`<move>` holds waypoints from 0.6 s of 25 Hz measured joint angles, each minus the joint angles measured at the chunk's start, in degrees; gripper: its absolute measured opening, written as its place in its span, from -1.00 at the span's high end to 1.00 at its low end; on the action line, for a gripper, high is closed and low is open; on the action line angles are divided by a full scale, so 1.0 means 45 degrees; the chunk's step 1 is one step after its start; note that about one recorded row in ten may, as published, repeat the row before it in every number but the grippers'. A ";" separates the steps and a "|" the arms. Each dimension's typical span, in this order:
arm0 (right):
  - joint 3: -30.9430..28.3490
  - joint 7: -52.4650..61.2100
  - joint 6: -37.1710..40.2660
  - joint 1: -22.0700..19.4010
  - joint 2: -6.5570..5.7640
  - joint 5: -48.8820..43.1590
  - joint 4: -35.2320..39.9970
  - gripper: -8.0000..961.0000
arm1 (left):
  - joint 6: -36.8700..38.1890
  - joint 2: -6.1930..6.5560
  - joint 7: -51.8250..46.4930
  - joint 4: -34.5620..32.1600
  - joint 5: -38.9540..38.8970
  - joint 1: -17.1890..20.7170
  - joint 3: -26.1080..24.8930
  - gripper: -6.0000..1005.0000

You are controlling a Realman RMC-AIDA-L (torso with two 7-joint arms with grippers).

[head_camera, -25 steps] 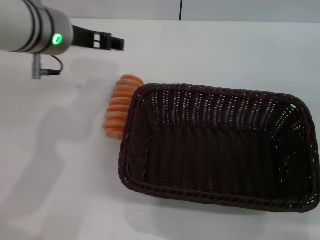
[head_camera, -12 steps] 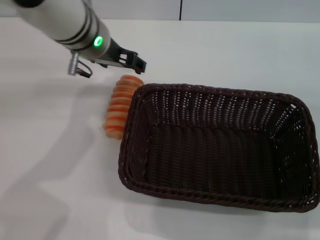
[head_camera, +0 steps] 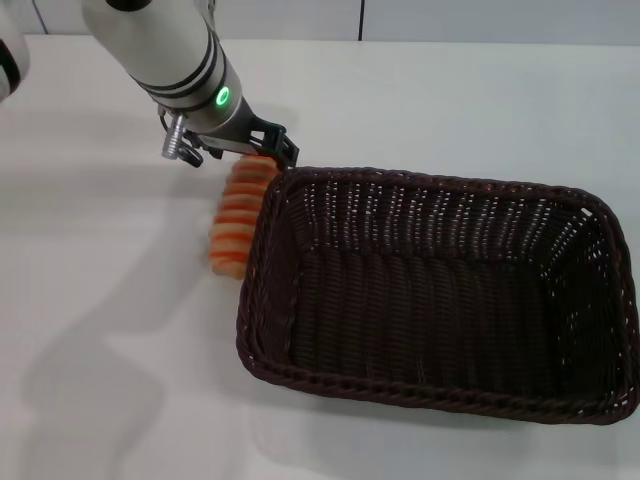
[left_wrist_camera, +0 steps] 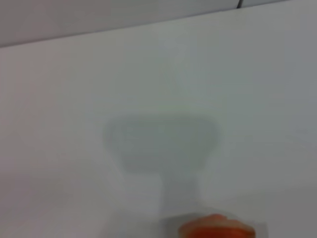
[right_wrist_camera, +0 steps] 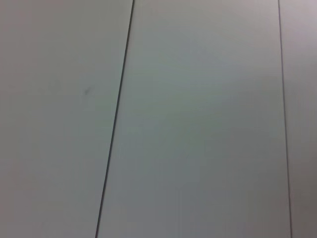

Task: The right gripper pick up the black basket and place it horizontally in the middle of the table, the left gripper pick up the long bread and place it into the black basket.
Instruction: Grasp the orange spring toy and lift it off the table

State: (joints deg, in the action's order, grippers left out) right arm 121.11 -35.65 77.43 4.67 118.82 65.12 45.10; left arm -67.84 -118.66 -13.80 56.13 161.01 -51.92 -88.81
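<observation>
The black basket (head_camera: 440,290) lies lengthwise across the white table (head_camera: 110,300), right of centre, and is empty. The long bread (head_camera: 238,212), orange and tan ridged, lies on the table against the basket's left end. My left gripper (head_camera: 268,146) hangs right over the bread's far end, by the basket's far left corner. An orange end of the bread shows at the edge of the left wrist view (left_wrist_camera: 217,229). The right gripper is out of view.
A pale wall with a dark seam (head_camera: 361,20) runs behind the table's far edge. The right wrist view shows only pale panels with dark seams (right_wrist_camera: 116,119).
My left arm has swung right and toward the near side, from the far left of the table to over the bread's far end. Bread and basket have not moved.
</observation>
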 joint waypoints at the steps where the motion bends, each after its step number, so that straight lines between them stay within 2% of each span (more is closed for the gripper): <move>1: 0.0000 0.0005 0.0001 -0.0004 0.0000 -0.0017 0.0009 0.30 | 0.0015 0.0001 0.0006 -0.0115 -0.0083 -0.0038 -0.0001 -0.71; 15: 0.0054 0.0066 0.0001 0.0119 0.0020 -0.0220 0.0169 0.30 | 0.0437 0.0002 0.0193 -0.0898 -0.0680 -0.0204 -0.0018 -0.71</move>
State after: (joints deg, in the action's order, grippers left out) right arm 121.36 -35.35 77.43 5.20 118.92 64.12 45.87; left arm -65.87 -118.65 -12.93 52.09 157.95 -52.84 -88.89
